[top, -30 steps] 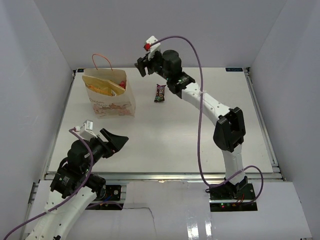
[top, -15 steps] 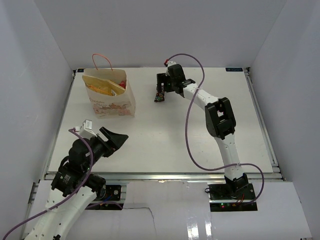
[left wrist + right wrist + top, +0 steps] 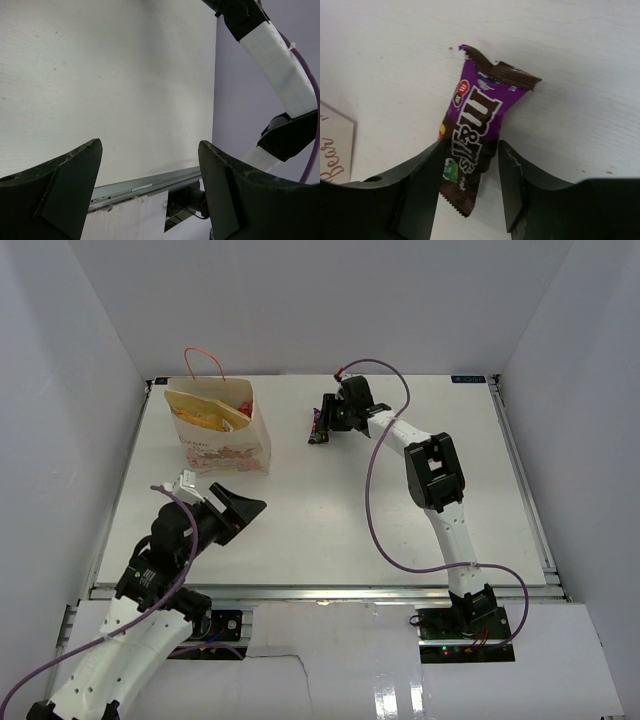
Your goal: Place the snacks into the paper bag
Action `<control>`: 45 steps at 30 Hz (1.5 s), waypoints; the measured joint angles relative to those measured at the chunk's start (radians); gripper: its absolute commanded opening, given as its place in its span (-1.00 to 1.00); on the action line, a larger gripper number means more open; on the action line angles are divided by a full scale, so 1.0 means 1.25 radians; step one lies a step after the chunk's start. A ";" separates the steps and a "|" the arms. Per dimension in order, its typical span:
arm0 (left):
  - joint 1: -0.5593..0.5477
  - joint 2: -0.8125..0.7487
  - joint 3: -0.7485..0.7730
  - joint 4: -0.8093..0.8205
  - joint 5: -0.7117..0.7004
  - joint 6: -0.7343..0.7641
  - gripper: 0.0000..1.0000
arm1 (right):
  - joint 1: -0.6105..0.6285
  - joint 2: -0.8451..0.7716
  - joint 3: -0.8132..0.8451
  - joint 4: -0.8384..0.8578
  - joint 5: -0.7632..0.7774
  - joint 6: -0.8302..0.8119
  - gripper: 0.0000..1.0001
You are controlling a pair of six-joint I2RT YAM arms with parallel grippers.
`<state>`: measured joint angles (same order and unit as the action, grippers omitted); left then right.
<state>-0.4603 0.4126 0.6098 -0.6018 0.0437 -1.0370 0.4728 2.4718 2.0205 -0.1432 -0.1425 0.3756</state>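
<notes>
The cream paper bag (image 3: 222,436) with pink cord handles stands at the back left, with yellow and red packets (image 3: 212,416) showing in its open top. A dark purple M&M's packet (image 3: 318,429) lies flat on the table to the bag's right; it also shows in the right wrist view (image 3: 476,125). My right gripper (image 3: 324,420) is low over it, open, its fingers (image 3: 422,185) on either side of the packet's near end (image 3: 470,150). My left gripper (image 3: 246,506) is open and empty near the front left (image 3: 150,147). The other snacks are not seen on the table.
A corner of the paper bag (image 3: 334,150) shows at the left of the right wrist view. The table's front metal rail (image 3: 140,186) lies just beyond my left fingers. The right arm's white links (image 3: 272,47) reach across the right side.
My right gripper came down from above the table, beside the bag, to the purple packet and now straddles it. My left arm shifted slightly forward and to the right.
</notes>
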 measured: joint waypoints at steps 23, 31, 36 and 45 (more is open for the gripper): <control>0.000 0.232 -0.093 0.324 0.148 0.026 0.73 | -0.086 -0.268 -0.459 0.078 -0.481 -0.248 -0.85; 0.000 0.346 -0.135 0.457 0.208 0.040 0.67 | -0.025 -0.576 -0.706 -0.067 -0.683 -0.584 -0.85; 0.000 0.429 -0.135 0.516 0.248 0.036 0.50 | 0.052 -0.646 -0.764 -0.130 -0.729 -0.683 -0.84; -0.006 0.426 -0.134 0.555 0.293 0.014 0.28 | 0.169 -0.649 -0.756 -0.153 -0.755 -0.703 -0.85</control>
<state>-0.4679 0.9447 0.4419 0.0917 0.4099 -1.0199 0.6838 1.6608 1.0760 -0.3344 -1.0866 -0.5037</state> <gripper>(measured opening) 0.650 0.081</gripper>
